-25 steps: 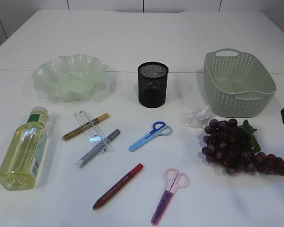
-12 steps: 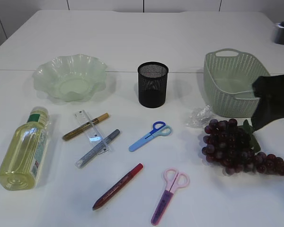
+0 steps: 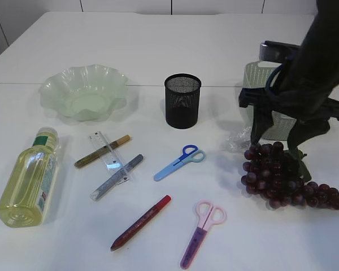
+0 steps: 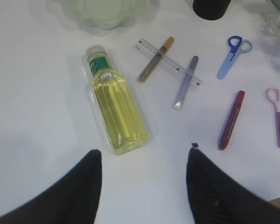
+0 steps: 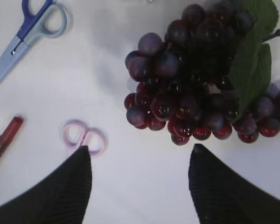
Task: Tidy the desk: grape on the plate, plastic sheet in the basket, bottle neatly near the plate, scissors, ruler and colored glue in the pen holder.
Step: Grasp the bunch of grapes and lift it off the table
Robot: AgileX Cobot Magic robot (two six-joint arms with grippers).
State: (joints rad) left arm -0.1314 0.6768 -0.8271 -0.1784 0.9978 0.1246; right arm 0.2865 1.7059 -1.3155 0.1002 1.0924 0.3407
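The dark purple grape bunch [image 3: 288,178] lies at the right, with my open right gripper [image 3: 277,141] hanging just above its left end; in the right wrist view the grape [image 5: 191,88] lies ahead of the empty right gripper [image 5: 141,147]. The crumpled plastic sheet [image 3: 237,140] sits beside the basket [image 3: 254,79]. The yellow bottle [image 4: 115,109] lies on its side ahead of my open left gripper [image 4: 144,158]. A clear ruler [image 3: 110,155], gold glue [image 3: 101,151], silver glue [image 3: 117,176], red glue [image 3: 141,222], blue scissors [image 3: 179,162] and pink scissors [image 3: 202,232] lie scattered in the middle.
The wavy green plate [image 3: 83,93] stands back left and the black mesh pen holder [image 3: 182,101] at back centre. My right arm hides much of the basket. The left arm does not show in the exterior view.
My right arm has swung in from the right edge and now stands in front of the basket, over the grape. Nothing on the table has moved.
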